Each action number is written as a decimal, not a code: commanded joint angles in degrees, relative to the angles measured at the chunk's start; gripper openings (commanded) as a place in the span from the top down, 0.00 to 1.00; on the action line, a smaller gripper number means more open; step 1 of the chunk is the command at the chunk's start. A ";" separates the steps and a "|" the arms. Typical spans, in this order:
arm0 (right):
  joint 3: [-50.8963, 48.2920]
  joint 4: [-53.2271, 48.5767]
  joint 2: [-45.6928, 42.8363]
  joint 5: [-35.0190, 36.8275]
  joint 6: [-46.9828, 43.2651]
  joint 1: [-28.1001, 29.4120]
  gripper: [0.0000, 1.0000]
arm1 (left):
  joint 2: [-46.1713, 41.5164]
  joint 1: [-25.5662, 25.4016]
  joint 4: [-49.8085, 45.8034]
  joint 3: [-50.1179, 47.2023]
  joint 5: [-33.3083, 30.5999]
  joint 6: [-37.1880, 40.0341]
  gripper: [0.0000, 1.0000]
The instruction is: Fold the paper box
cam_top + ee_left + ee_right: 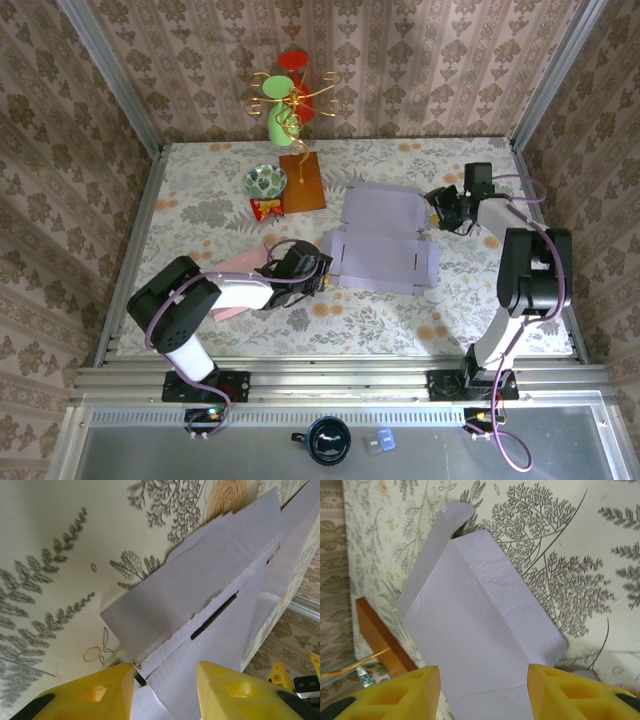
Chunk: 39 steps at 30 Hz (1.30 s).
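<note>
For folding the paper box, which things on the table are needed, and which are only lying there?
Needed: paper box, left tool, right tool.
Lying about: patterned bowl, wooden board, snack packet, pink sheet, green vase.

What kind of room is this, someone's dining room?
Probably a lab test booth dressed like a home: wallpaper panels in a metal frame, a floral tablecloth, left arm and right arm bolted at its edge.
</note>
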 commanded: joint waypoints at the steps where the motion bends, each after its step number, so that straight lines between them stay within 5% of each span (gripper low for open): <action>1: 1.83 -6.33 3.66 -0.97 -4.28 0.18 0.50 | 1.07 -0.34 3.05 -1.28 -2.64 -1.22 0.61; 19: 3.75 -7.64 8.35 -4.48 -6.76 0.26 0.50 | 6.11 -0.37 12.23 -2.99 -3.01 -1.86 0.65; 32: 3.52 -7.99 5.42 -3.63 -6.49 0.53 0.51 | 4.87 0.57 11.68 -1.94 -4.74 2.97 0.97; 39: 1.34 -8.98 -0.90 -0.93 -4.12 1.18 0.51 | 2.29 1.00 8.86 -0.11 -5.76 5.57 1.00</action>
